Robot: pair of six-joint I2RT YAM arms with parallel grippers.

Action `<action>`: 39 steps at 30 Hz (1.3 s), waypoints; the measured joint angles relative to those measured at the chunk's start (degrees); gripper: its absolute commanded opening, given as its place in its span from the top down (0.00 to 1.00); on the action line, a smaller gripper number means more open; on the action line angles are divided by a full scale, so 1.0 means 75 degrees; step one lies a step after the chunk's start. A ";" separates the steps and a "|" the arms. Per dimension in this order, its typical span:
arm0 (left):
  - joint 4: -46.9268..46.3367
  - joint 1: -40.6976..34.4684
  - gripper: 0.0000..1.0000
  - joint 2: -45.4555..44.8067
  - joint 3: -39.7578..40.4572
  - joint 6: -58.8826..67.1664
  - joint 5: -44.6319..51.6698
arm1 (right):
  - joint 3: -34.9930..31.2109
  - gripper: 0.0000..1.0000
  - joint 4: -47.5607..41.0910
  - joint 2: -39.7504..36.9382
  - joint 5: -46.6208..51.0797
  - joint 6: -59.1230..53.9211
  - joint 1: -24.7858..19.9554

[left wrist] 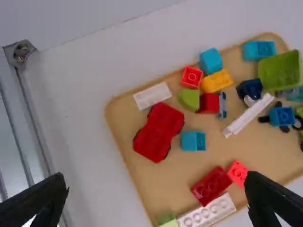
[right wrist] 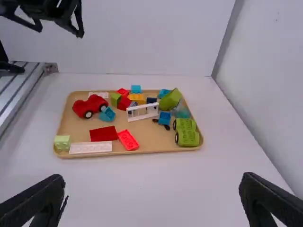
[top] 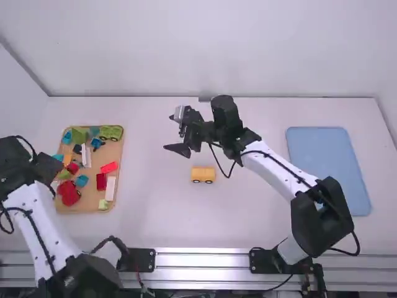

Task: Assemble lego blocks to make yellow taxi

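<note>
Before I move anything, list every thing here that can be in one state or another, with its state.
Left pincer: open, holding nothing
Right pincer: open, holding nothing
Yellow wheeled block: upright on its wheels, on the table
Red car: upright on its wheels, in the tray
Green wheeled piece: upright on its wheels, in the tray
Tray: flat, loaded with loose pieces
</note>
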 measured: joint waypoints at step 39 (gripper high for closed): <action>-0.1151 -0.0458 0.43 0.8061 0.5496 0.5648 0.1722 | 0.0000 0.02 -0.0312 -0.0003 0.0152 0.0020 -0.0006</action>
